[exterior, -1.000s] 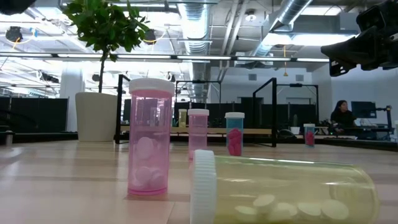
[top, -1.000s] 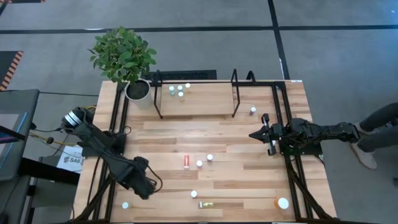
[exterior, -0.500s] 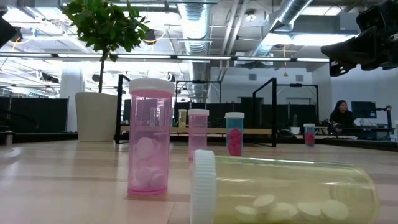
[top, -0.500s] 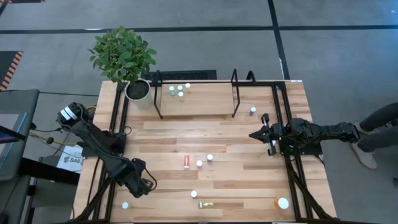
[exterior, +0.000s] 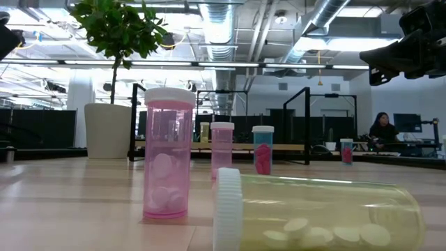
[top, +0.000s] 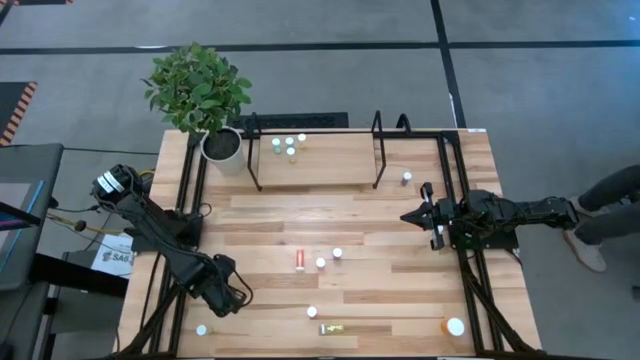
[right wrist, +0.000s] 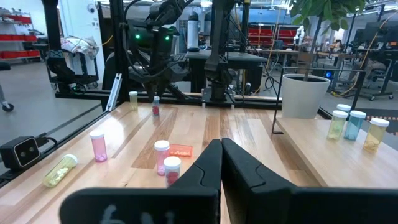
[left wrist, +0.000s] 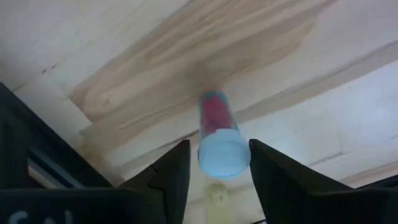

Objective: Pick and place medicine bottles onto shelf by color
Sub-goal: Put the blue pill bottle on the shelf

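Tabletop (top: 400, 215) of pale wood planks carries everything here: at its far edge stands the small light-wood shelf (top: 340, 160) in its black tube frame, with four white-capped bottles (top: 288, 146) already grouped at its left end beside a leafy potted plant (top: 200, 92). The left arm reaches down to the near left corner, where the left gripper (left wrist: 214, 167) straddles an upright little red-bodied bottle with a pale round cap (left wrist: 219, 138); the fingers (left wrist: 174, 177) stand narrowly either side of the cap, and whether they already press it cannot be told. The right arm waits at the right edge, the right gripper (right wrist: 221, 163) pinched together and empty. Loose bottles remain mid-table: a red one lying down (top: 300, 260), two white-capped ones near it (top: 329, 258), another further forward (top: 312, 312), a yellow one on its side (top: 331, 328), a larger orange one at the near right corner (top: 452, 326), and one just right of the shelf (top: 406, 178). The grip looks set high, at the cap rather than the body, so the likely trouble is the bottle tipping or squirting out if the fingers close unevenly, or swinging loose on the long carry to the shelf and knocking the bottles already standing there.
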Motion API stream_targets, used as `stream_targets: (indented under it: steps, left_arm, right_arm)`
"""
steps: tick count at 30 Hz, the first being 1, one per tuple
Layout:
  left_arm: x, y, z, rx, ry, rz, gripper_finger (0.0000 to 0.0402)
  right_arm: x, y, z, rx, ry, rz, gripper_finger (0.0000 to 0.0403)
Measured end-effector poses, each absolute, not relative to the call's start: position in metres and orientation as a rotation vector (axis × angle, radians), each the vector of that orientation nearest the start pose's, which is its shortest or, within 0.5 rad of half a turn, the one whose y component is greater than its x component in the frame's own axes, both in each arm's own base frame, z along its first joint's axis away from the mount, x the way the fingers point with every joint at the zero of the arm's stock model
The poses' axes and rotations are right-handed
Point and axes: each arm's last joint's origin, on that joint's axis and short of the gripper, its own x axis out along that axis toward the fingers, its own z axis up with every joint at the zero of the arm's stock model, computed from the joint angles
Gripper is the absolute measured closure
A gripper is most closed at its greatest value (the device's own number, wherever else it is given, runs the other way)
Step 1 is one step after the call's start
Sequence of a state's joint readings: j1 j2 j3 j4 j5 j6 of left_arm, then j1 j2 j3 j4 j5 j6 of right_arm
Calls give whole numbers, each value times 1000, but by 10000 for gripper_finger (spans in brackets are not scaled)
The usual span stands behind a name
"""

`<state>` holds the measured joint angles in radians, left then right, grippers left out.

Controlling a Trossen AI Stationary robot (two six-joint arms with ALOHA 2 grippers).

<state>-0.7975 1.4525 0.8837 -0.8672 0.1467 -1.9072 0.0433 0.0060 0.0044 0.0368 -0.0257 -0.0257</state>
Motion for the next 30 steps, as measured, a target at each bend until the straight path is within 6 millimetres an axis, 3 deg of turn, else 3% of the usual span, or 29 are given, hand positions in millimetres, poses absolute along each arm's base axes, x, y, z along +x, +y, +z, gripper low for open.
stream_targets:
  steps: [10,17,22,30]
  left_arm:
    - [170,-174,191,-1056,1495,743,304]
    - [196,-159,205,-1123,1439,711,301]
    - [224,-137,223,-1154,1344,655,301]
    - [270,-81,252,-1127,1178,575,301]
  right_arm:
    - [98,5,168,-25,-37,69,377]
    - [98,5,168,-25,-37,69,377]
    - [98,5,168,-25,-37,69,377]
    - [98,5,168,-25,-37,69,377]
